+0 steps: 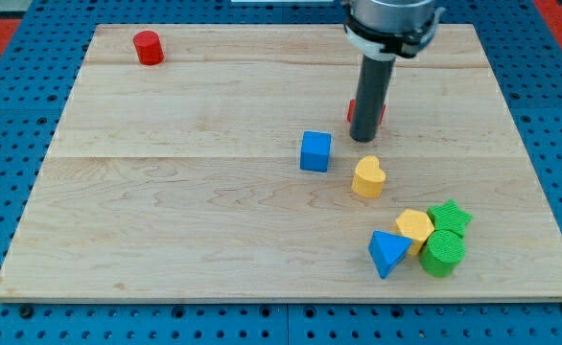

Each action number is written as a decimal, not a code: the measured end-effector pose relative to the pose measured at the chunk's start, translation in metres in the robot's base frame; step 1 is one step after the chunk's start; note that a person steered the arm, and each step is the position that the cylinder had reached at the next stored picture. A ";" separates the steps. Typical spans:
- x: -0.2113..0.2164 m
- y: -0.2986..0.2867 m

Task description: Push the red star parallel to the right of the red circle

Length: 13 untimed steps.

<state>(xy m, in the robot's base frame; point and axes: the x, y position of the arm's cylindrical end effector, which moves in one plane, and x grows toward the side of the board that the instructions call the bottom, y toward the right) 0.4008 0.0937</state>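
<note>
Red showed on both sides of my tip (pixel 362 140): the red star (pixel 380 112) sat mostly hidden behind the rod, touching it, right of the board's (pixel 166 211) centre. The rod held nothing. The red circle (pixel 148 47) stood well apart near the view's top left corner. A blue cube (pixel 315 151) and yellow heart (pixel 367 177) lay just below the tip.

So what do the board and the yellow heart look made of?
Board: pale wood, matte, with visible grain and plank seams. Yellow heart: probably plastic, uniform colour with a slight sheen; possibly painted wood.
</note>
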 end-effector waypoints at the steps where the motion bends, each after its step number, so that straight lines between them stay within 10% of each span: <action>1: -0.014 0.020; 11: -0.097 0.116; 13: -0.112 -0.002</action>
<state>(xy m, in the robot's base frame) 0.2887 0.0919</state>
